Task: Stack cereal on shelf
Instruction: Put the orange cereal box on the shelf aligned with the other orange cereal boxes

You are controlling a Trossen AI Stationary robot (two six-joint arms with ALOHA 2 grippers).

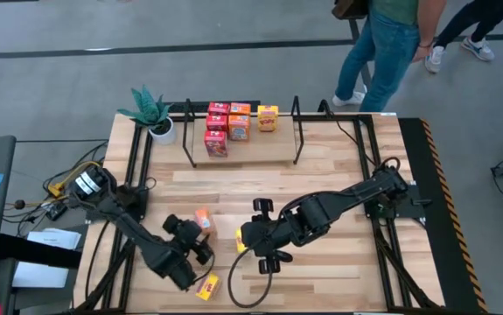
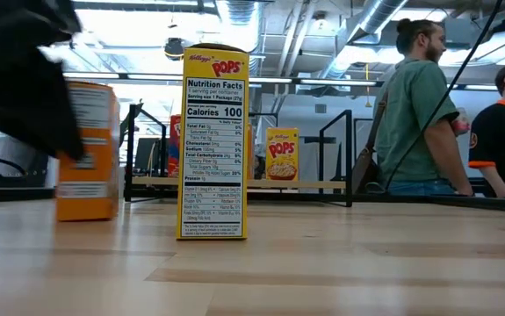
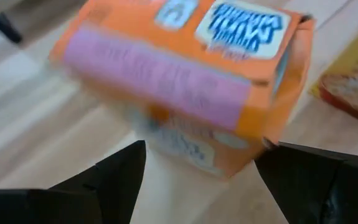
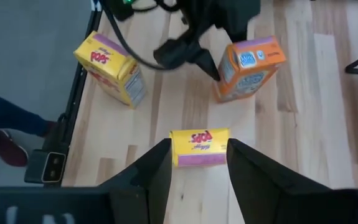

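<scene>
1. The right gripper hangs over the near middle of the bench, its fingers part shut well above an upright yellow box; they do not touch it, so the gripper holds nothing.
2. The left gripper is released, fingers wide apart, right at an upright orange box just left of the yellow box.
3. A second yellow box stands upright at the near edge of the bench.
4. The shelf stands at the far side and holds several boxes: red and orange ones grouped at its left, a yellow one just to their right.
5. A potted plant stands left of the shelf.
6. People stand beyond the far edge.
</scene>
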